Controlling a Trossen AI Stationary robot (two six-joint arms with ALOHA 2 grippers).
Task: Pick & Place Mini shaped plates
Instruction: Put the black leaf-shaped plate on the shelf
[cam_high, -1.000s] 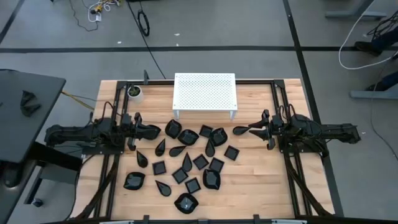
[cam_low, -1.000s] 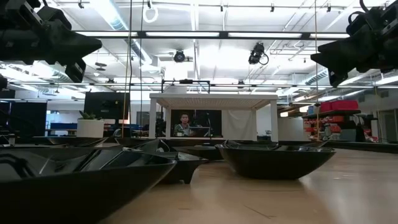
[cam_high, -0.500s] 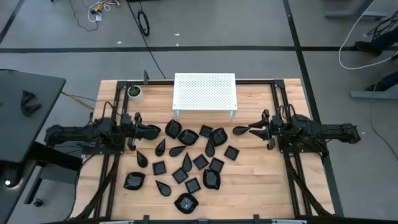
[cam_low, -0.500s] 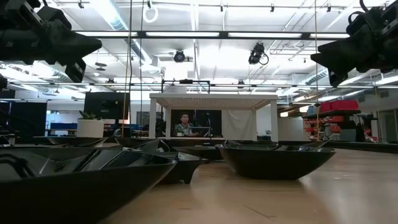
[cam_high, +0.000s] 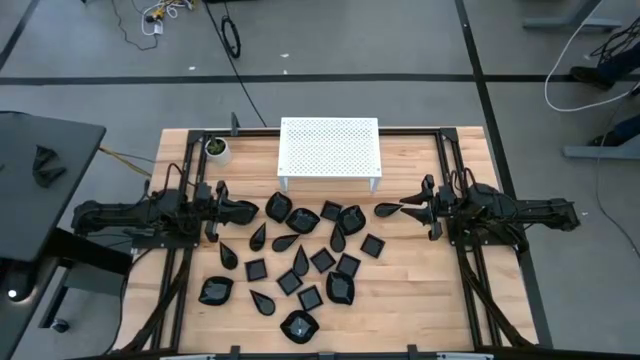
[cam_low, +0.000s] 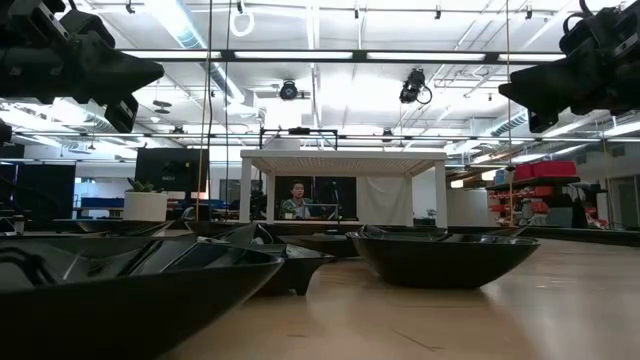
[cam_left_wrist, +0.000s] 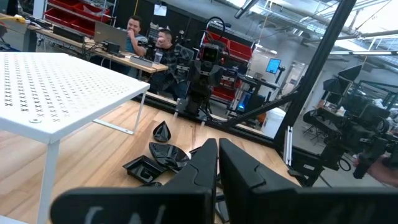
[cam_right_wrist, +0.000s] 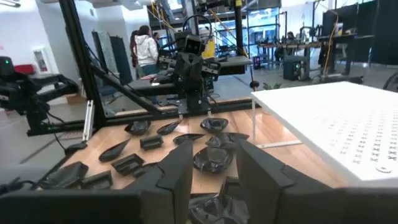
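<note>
While both arms hang above the wooden table (cam_high: 420, 290), I list what I see from my station.

Item: left gripper (cam_high: 250, 210), at the left side of the table, held off the surface. I see its fingers (cam_left_wrist: 205, 165) pressed together with only a thin slit between them, and nothing between them.

Item: right gripper (cam_high: 392, 210), at the right side of the table, facing the left one across the spread. Its fingers (cam_right_wrist: 180, 165) stand apart. A dark teardrop plate (cam_high: 387, 210) sits at its tips in the high view, and a dark glossy shape (cam_right_wrist: 214, 208) lies low between the fingers in its wrist view; I cannot tell whether it is gripped.

Item: mini shaped plates (cam_high: 300, 262), glossy black, in square, leaf and lobed forms, scattered on the wood between the two grippers and nearer the front edge than either. The closest lobed one (cam_high: 277, 209) lies just ahead of the left gripper's tips. In the low view several bowls (cam_low: 440, 258) fill the foreground.

Item: white perforated stand (cam_high: 330, 150), on legs, beyond both grippers toward the back edge, midway between them.

Item: small white cup with a green plant (cam_high: 215, 148), behind the left gripper, beside the stand.

Item: people (cam_left_wrist: 146, 38) seated at desks in the room beyond.
</note>
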